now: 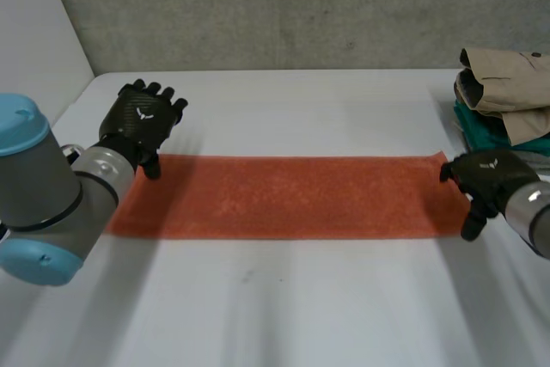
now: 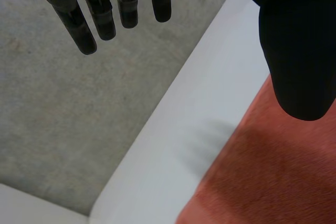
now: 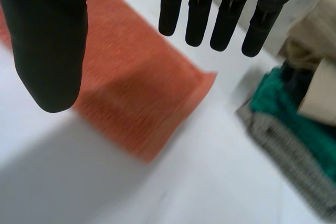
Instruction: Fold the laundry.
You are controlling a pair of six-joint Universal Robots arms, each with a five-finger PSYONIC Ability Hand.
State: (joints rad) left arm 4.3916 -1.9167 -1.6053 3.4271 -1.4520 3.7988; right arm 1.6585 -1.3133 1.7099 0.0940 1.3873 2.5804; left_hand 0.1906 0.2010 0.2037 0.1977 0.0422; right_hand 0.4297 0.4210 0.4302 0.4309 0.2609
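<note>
Here's the towel (image 1: 284,197), orange, stretched out flat in one long strip across the table (image 1: 284,307), and there's a hand at each short end. The left hand (image 1: 142,122) sits at the far corner of its end with its fingers (image 2: 100,14) straight and spread out past the towel's edge, over bare table. Its thumb (image 2: 296,51) hangs over the cloth. It's gripping nothing, and I can't tell if the thumb tip touches. The right hand (image 1: 485,176) is over the other end, splayed wide as well, with its fingers reaching beyond the far corner and nothing between them and the thumb. So neither hand has a hold yet, and my read is that the corner pinches come next.

Now the risks. If a pinch closes on the top fuzz alone, the corner will likely slip out partway through the lift and the fold will land crooked. Should one hand catch and the other miss, the strip gets dragged askew. If the hands lift at different rates, I'd expect the middle to sag and bunch up (a strip this long has plenty of slack).

Watch the right side too, where the pile (image 1: 503,100) of folded clothes sits near that hand. A wide swing could clip it and knock it over.
</note>
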